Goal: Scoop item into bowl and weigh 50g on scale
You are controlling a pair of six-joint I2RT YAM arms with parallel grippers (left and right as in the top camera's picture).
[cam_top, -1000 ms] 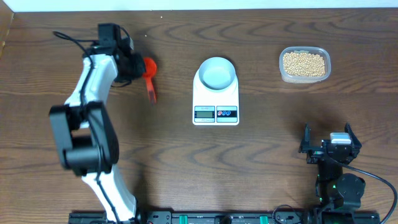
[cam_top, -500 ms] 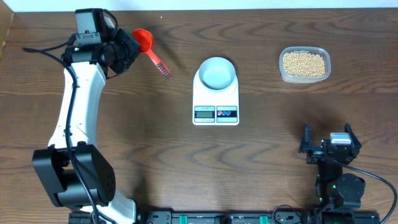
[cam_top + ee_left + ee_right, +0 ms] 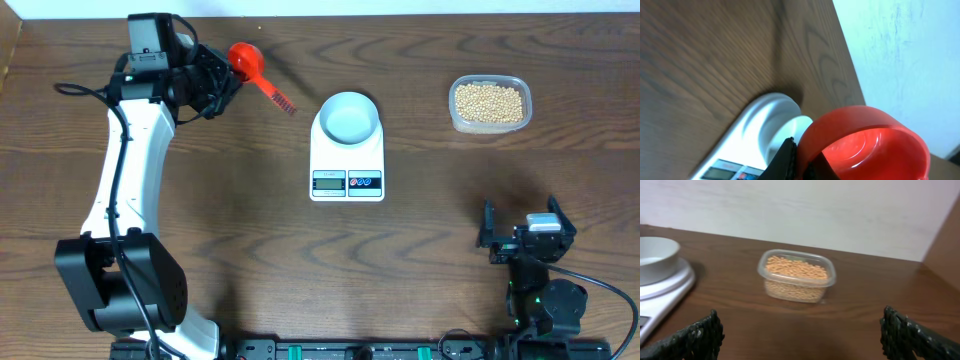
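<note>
My left gripper [image 3: 213,78] is at the back left of the table, shut on a red scoop [image 3: 246,57] held above the wood, its ridged handle [image 3: 280,98] pointing toward the scale. In the left wrist view the scoop's empty cup [image 3: 865,145] fills the lower right, pinched in my left gripper [image 3: 805,162]. The white bowl [image 3: 348,117] sits on the white scale [image 3: 347,182] at the centre. The tan beans [image 3: 489,101] lie in a clear container [image 3: 797,287] at the back right. My right gripper [image 3: 525,236] rests open near the front right, holding nothing.
The table's back edge and a pale wall run just behind the scoop [image 3: 900,60]. In the right wrist view the bowl [image 3: 655,255] and scale [image 3: 667,287] lie left of the container, with bare wood between my right gripper [image 3: 800,335] and them.
The left arm has lifted the red scoop off the table and carried it back and then right, toward the scale. The right arm has barely shifted.
</note>
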